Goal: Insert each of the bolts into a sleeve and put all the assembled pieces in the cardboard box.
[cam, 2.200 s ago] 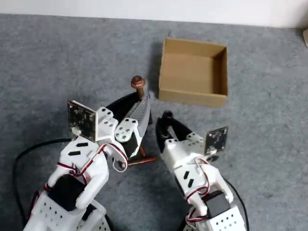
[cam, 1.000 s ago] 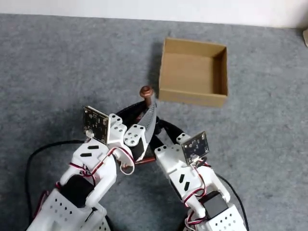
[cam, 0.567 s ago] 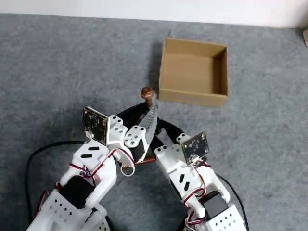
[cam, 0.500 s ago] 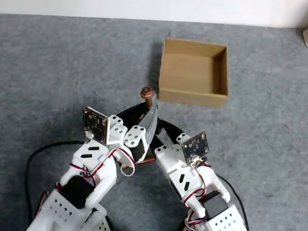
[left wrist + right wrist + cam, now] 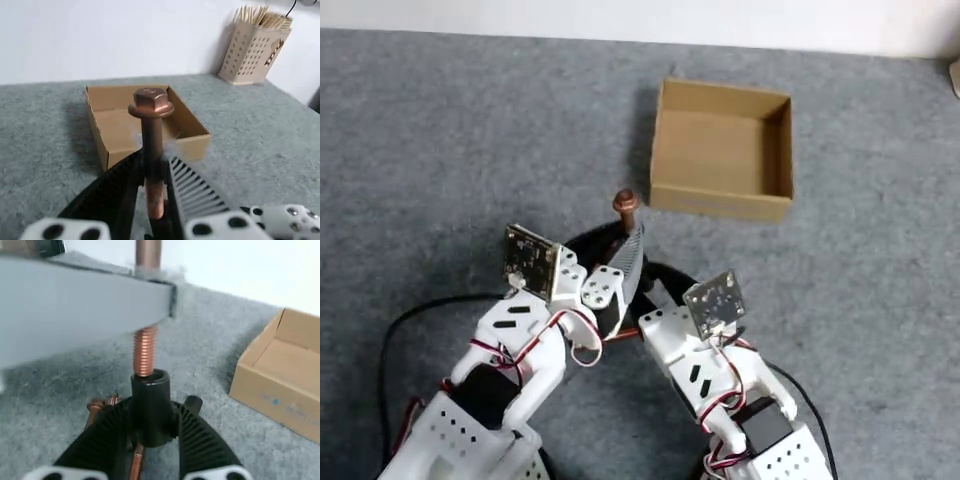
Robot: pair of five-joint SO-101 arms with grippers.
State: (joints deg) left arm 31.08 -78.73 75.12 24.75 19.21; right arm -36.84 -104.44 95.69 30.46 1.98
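Copper hex-head bolt (image 5: 151,145) upright over black tubular sleeve (image 5: 150,387).
My left gripper (image 5: 154,162) clamps the bolt, tip down at the sleeve's mouth; my right gripper (image 5: 151,420) clasps the sleeve.

In the right wrist view the bolt (image 5: 144,350) has its head cut off at the edge, and loose bolts (image 5: 96,406) lie half hidden behind the right gripper (image 5: 152,415) and sleeve (image 5: 150,395).

A: Which colours are shown on the small parts?
B: The bolt (image 5: 151,150) is shown copper-brown, the sleeve (image 5: 150,405) black.
A: And elsewhere?
B: The cardboard box (image 5: 720,203) is seen in plain tan, the table (image 5: 440,130) in flecked grey, the hole-patterned holder (image 5: 252,50) in beige.
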